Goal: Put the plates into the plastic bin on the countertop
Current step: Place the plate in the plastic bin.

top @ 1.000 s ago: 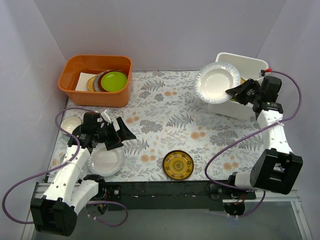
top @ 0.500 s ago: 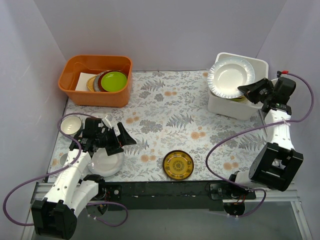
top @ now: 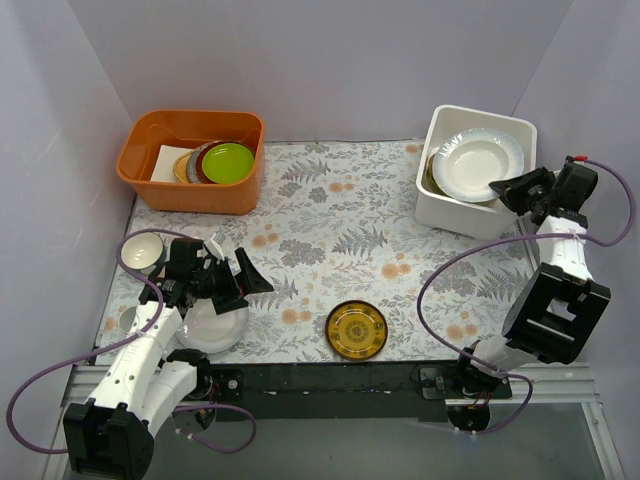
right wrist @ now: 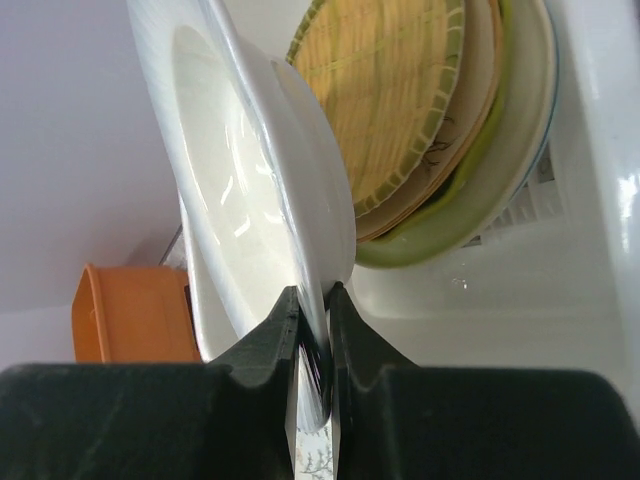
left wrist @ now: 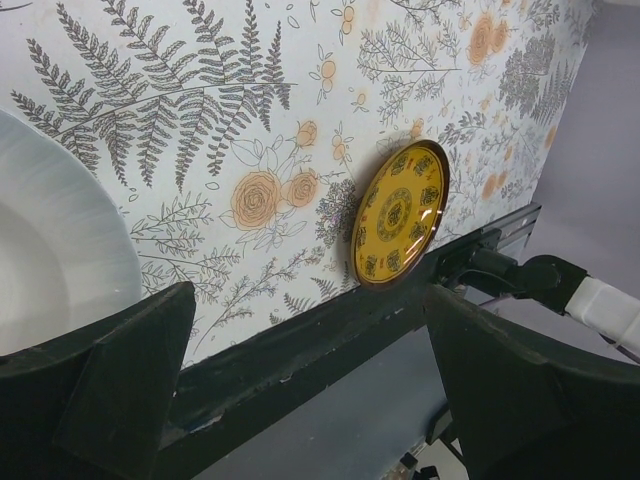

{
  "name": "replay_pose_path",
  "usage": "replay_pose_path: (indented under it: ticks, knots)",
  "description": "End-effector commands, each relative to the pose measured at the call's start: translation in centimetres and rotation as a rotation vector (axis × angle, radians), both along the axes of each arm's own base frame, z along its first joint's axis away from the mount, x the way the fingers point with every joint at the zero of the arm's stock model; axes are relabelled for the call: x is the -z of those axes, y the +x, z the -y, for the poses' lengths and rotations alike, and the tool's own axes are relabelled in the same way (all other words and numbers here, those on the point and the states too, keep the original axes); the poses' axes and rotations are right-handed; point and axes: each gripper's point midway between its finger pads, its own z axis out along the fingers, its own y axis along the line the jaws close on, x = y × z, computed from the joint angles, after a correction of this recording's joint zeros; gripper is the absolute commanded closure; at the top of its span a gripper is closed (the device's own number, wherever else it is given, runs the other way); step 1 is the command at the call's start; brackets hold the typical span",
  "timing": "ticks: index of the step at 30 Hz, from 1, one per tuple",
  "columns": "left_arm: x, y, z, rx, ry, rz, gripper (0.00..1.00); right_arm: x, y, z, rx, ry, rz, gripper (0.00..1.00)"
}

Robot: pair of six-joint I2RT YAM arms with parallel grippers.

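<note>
Over plastic bin [top: 445, 212], far right of table [top: 330, 220]: white plate [top: 477, 162], rim pinched by right jaws, hung tilted above plates [right wrist: 400, 100] stacked inside. Step: depositing; next move prob. would need jaws parted. Left jaws stood spread by 2nd white plate [top: 212, 325]; amber plate [top: 357, 329] lay on table.

Fern-print countertop [top: 340, 220], amber plate [top: 357, 329], white plate [top: 216, 328], plastic bin [top: 468, 220], orange tub [top: 185, 196]
</note>
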Motion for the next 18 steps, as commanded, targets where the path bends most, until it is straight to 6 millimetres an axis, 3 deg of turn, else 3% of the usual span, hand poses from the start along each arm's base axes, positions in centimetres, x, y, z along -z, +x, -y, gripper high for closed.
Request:
replay_pose_path:
  ticks: [1, 10, 18]
  knots:
    - [-0.1, -0.4, 0.2, 0.017, -0.022, 0.007, 0.02, -4.3, 2.6, 1.2, 0.003, -0.048, 0.157, 0.99]
    - [0.1, -0.9, 0.4, 0.018, -0.041, -0.003, 0.02, -1.9, 4.4, 2.2, 0.021, -0.031, 0.101, 0.99]
    - [0.3, -1.4, 0.5, 0.018, -0.054, -0.011, 0.02, -0.8, 5.7, 1.8, 0.012, -0.055, 0.068, 0.99]
